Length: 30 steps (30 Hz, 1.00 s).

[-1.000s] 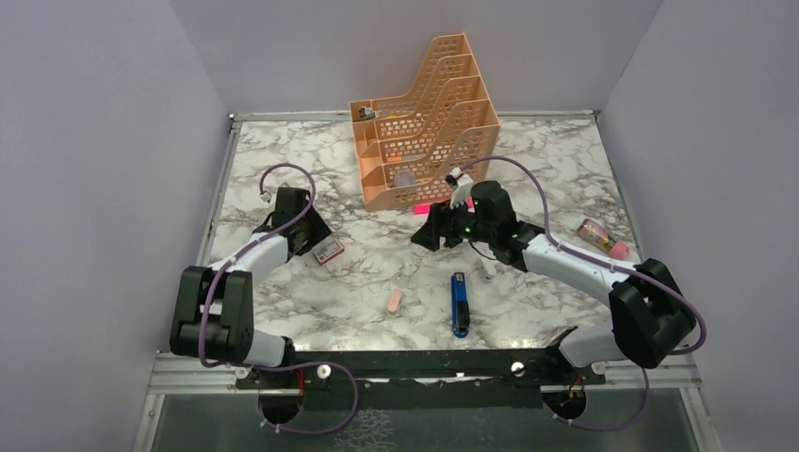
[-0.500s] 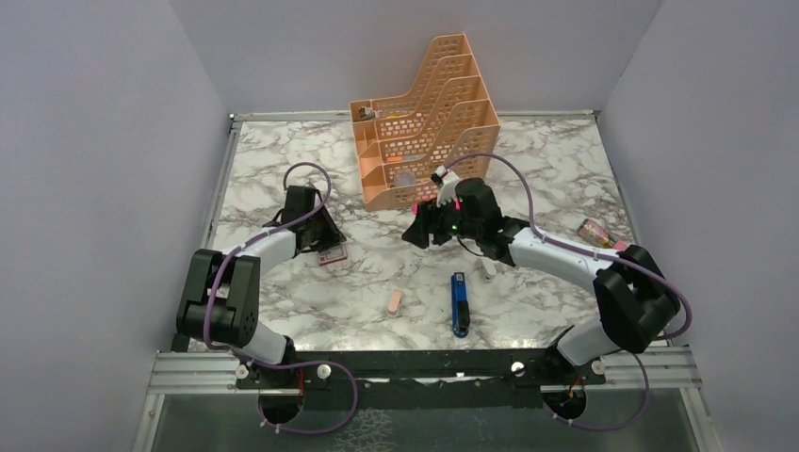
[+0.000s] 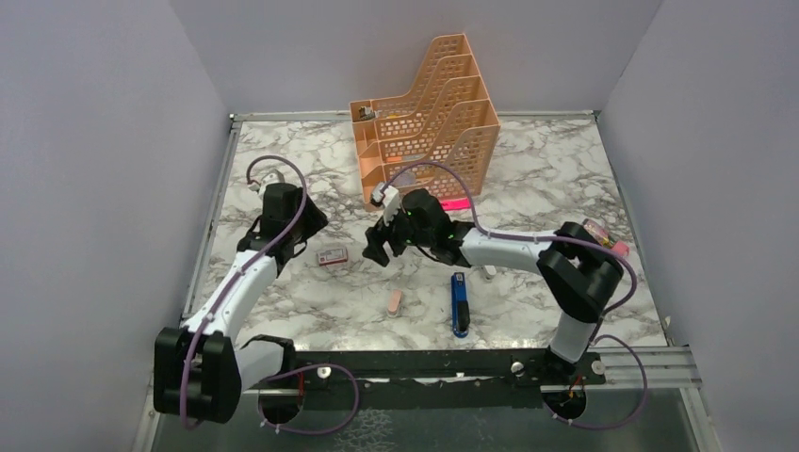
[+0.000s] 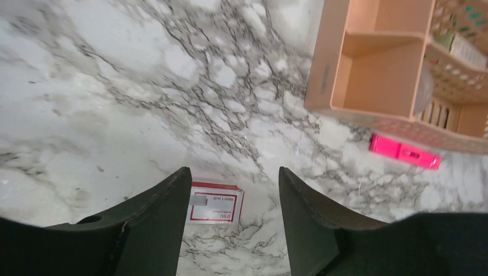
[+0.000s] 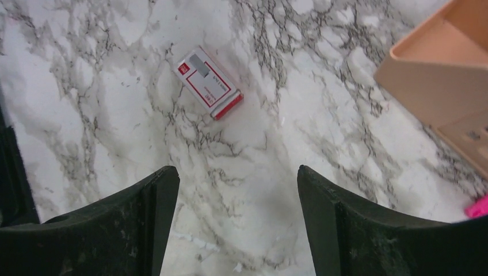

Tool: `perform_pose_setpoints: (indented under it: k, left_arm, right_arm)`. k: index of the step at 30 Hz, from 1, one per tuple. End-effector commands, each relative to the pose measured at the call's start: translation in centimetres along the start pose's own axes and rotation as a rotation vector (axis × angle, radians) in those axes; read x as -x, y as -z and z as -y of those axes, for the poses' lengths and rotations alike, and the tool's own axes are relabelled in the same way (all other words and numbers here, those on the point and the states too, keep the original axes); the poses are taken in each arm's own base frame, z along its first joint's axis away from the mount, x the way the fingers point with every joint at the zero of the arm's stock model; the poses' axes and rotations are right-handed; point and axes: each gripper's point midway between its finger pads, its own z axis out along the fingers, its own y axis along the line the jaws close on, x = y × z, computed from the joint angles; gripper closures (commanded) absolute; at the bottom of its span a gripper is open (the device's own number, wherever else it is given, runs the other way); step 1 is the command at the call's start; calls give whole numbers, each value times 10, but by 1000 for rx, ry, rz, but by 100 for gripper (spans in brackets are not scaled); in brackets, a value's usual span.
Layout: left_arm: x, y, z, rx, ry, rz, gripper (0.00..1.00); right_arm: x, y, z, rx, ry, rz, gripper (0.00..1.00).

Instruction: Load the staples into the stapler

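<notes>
**Top view.** The staple box (image 3: 331,255) lies flat on the marble desk (image 3: 556,160), left of centre and about midway between the far and near edges. The left gripper (image 3: 300,235) hangs just beside it on the side toward the left edge. The right gripper (image 3: 377,249) hangs near it on the other side, and neither gripper touches it. The blue stapler (image 3: 459,303) lies closed, right of centre and close to the near edge, its length running near to far. A peach-pink oblong piece (image 3: 395,301) sits just left of the stapler. An orange file organizer (image 3: 424,122) stands at the middle of the far edge, with a bright-pink bar (image 3: 454,202) at its foot.

**Left wrist.** The left gripper (image 4: 234,172) has its fingers moderately apart and holds nothing. The staple box (image 4: 216,207) shows in the gap, resting on the marble, its left end hidden behind one finger. The organizer (image 4: 368,75) and the pink bar (image 4: 404,152) lie beyond.

**Right wrist.** The right gripper (image 5: 236,169) is spread wide and empty. The staple box (image 5: 208,82) lies ahead of it at a slant, label up, well clear of both fingers. The organizer's corner (image 5: 443,86) fills the right side.
</notes>
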Motion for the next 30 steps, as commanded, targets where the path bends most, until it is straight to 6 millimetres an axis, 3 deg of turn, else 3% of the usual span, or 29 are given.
perform_pose_setpoints:
  k: [1, 7, 11, 14, 23, 30]
  left_arm:
    - [36, 32, -37, 181, 95, 232, 40]
    - [55, 70, -53, 232, 157, 380, 36]
    - [69, 89, -51, 223, 176, 447, 34]
    - [76, 99, -49, 217, 175, 474, 33]
    - [83, 112, -46, 209, 166, 493, 32]
    - [80, 112, -46, 204, 168, 487, 32]
  right_arm:
    - [17, -37, -17, 93, 239, 41, 19]
    - [8, -80, -30, 162, 389, 15, 19]
    - [5, -97, -32, 204, 427, -2, 19]
    - [-8, -110, -34, 258, 460, -40, 19]
    - [-28, -128, -47, 417, 537, -115, 23]
    - [-56, -127, -54, 521, 522, -218, 34]
